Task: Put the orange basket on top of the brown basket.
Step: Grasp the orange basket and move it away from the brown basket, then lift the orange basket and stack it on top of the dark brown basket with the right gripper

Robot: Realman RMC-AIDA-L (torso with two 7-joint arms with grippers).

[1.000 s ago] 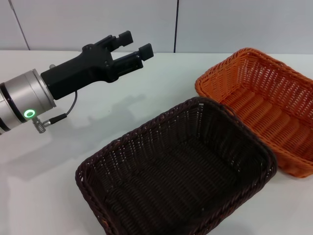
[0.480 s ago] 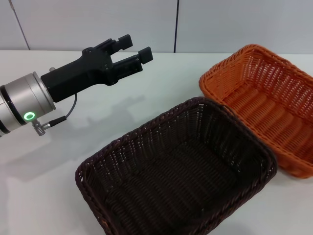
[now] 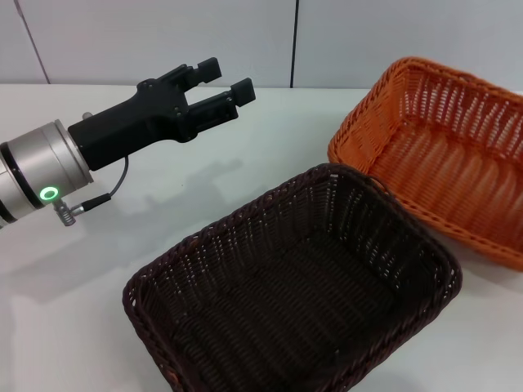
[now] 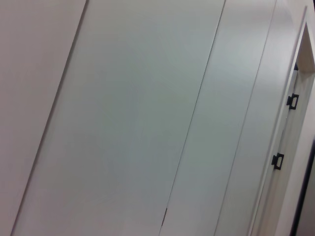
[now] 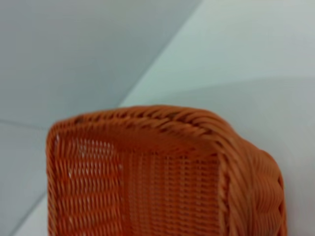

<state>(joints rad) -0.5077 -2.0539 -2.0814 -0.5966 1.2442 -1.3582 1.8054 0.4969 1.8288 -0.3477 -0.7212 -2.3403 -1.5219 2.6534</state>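
Note:
The orange basket (image 3: 433, 155) is at the right of the white table, tilted, with its near side raised off the surface and a shadow under it. Its right end runs out of the head view. It fills the lower part of the right wrist view (image 5: 162, 187), seen close from one end. The brown basket (image 3: 245, 219) sits flat on the table in front of me, its far right corner next to the orange basket's near left corner. My left gripper (image 3: 225, 76) is open and empty, held in the air over the table's far left. My right gripper shows in no view.
The white table (image 3: 163, 237) has bare room to the left of the brown basket, under my left arm. A grey panelled wall (image 3: 368, 41) stands behind the table. The left wrist view shows wall panels (image 4: 147, 118) and, at the right edge, a frame with black fittings.
The orange basket has tilted and risen at its near right side, and its far rim has shifted slightly. The brown basket and my left arm have stayed put.

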